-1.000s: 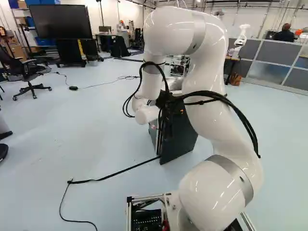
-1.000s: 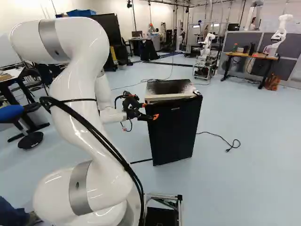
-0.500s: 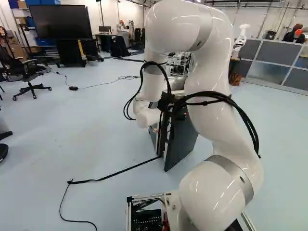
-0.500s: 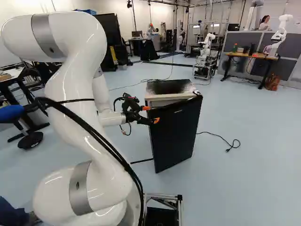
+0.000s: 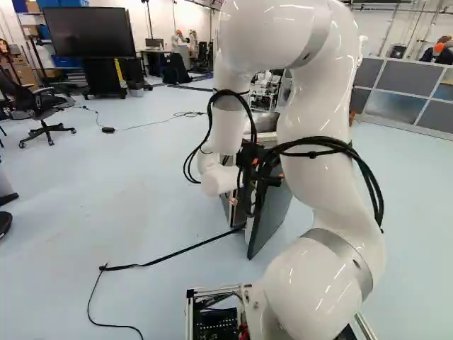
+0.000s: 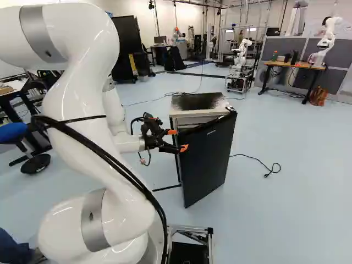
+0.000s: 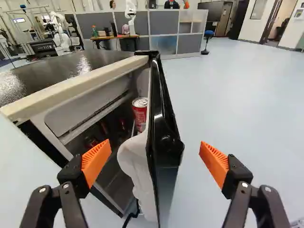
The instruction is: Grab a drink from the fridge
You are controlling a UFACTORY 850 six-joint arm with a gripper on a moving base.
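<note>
In the right base view my gripper is at the free edge of the black fridge door, which is partly open. The wrist view shows the gripper open, its orange-padded fingers apart on either side of the door's edge: one on the inner side, one outside. Neither pad is seen pressing on the door. A red can stands in the door's inner shelf, near the hinge side. Darker reddish items lie inside the fridge, too dim to make out.
A cable lies on the floor right of the fridge in the right base view; a black strap runs toward the fridge in the left base view. Another robot stands by a desk at the back.
The fridge door has swung further open toward the base. My arm has drawn back, the gripper staying by the door's edge with its fingers apart. The base has not moved.
</note>
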